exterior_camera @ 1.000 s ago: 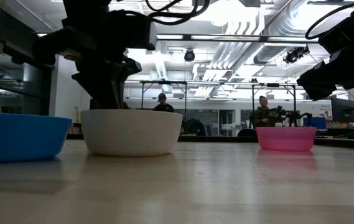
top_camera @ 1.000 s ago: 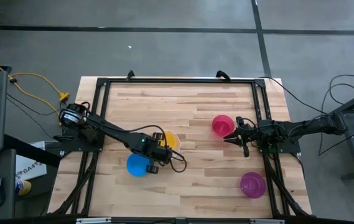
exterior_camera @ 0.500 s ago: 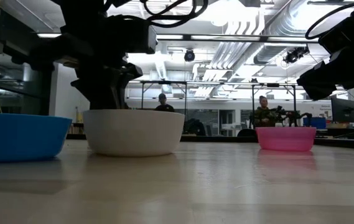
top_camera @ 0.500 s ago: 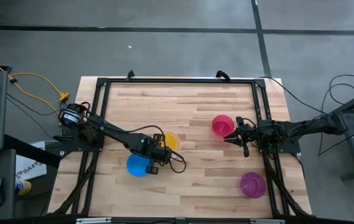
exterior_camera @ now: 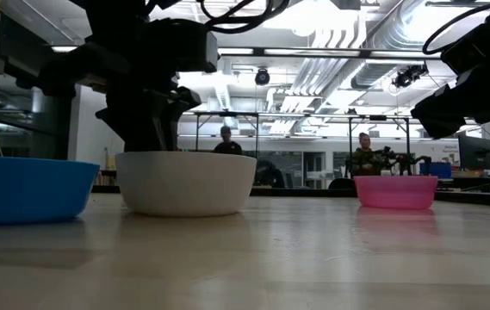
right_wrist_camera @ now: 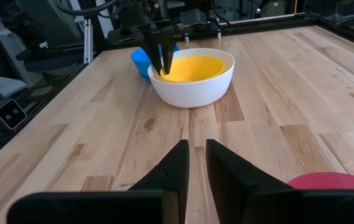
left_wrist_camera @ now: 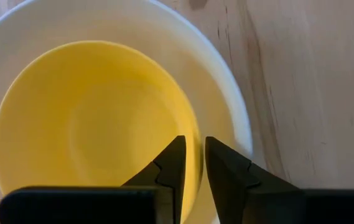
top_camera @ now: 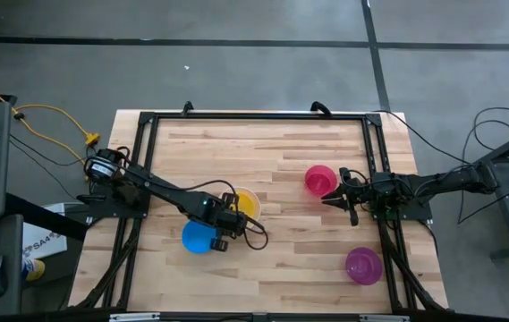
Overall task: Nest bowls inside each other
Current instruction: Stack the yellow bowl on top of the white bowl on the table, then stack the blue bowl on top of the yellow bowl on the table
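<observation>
A yellow bowl (left_wrist_camera: 96,118) sits nested inside a white bowl (right_wrist_camera: 192,87), which stands on its base left of the table's middle. My left gripper (left_wrist_camera: 190,152) points down over them, open. One finger is inside the yellow bowl and one outside its rim (left_wrist_camera: 195,134), over the white bowl's inner wall, with a gap showing. A blue bowl (top_camera: 199,237) stands just nearer the front edge. A pink-red bowl (top_camera: 319,179) stands beside my right gripper (right_wrist_camera: 196,155), which waits at the right, narrowly open and holding nothing. A purple bowl (top_camera: 362,265) is at the front right.
A black frame (top_camera: 254,116) runs around the wooden table top. Bare wood lies between the white bowl and the pink-red bowl. People sit in the room behind the table in the low view.
</observation>
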You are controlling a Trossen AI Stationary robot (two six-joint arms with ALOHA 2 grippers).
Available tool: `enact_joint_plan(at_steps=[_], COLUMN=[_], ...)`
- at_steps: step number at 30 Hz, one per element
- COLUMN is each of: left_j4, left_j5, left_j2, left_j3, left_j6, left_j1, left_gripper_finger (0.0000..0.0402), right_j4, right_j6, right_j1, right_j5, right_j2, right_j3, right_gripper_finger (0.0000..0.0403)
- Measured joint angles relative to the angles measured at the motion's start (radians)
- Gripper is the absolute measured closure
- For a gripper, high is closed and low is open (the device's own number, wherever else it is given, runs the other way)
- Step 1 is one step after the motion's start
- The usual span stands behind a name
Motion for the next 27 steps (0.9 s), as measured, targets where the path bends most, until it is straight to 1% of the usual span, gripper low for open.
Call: enact_joint_plan(at_steps=[12, 21, 24, 27], left_j4=[-0.014, -0.095, -0.143, -0.225], left_j5=[-0.027, -0.057, -0.071, -0.102], left_j2=[0.001, 0.001, 0.001, -0.014], left_j3=[0.053, 0.115, 0.139, 0.155], left_j6=[0.052, 0.052, 0.023, -0.082], left_j1=[0.0, 0.001, 0.001, 0.001], left_gripper_finger=[0.0331, 0.0331, 0.0331, 0.0331], right_j4=[0.0, 0.0, 0.0, 0.0], right_j6=[0.0, 0.0, 0.0, 0.0], right_j1=[0.0, 0.0, 0.0, 0.0], right_j5=[0.0, 0.0, 0.0, 0.0], right_j2=[0.0, 0.0, 0.0, 0.0], right_j3=[0.0, 0.0, 0.0, 0.0], right_gripper_finger=[0.0355, 0.0355, 0.0355, 0.0355])
